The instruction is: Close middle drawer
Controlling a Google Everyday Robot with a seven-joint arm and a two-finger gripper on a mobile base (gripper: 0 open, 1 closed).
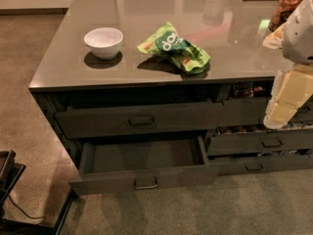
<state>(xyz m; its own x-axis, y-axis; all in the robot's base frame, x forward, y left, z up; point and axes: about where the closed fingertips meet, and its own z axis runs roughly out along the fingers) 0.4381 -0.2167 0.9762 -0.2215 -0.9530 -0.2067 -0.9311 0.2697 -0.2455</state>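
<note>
Push the open, wide dark grey middle drawer (142, 177) squarely at its central handle (145, 183). The gripper is in view at the right edge; its jaws stand wide open.

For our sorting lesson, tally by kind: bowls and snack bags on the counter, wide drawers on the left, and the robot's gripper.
Bowl: 1
Snack bag: 1
Wide drawers: 2 (upper drawer nearly shut, middle drawer pulled open)
Gripper, at the right edge, higher than the upper drawer: 1
Total: 5

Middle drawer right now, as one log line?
middle drawer: pulled out | gripper: picture's right edge, off the drawer | closing: not done
</note>
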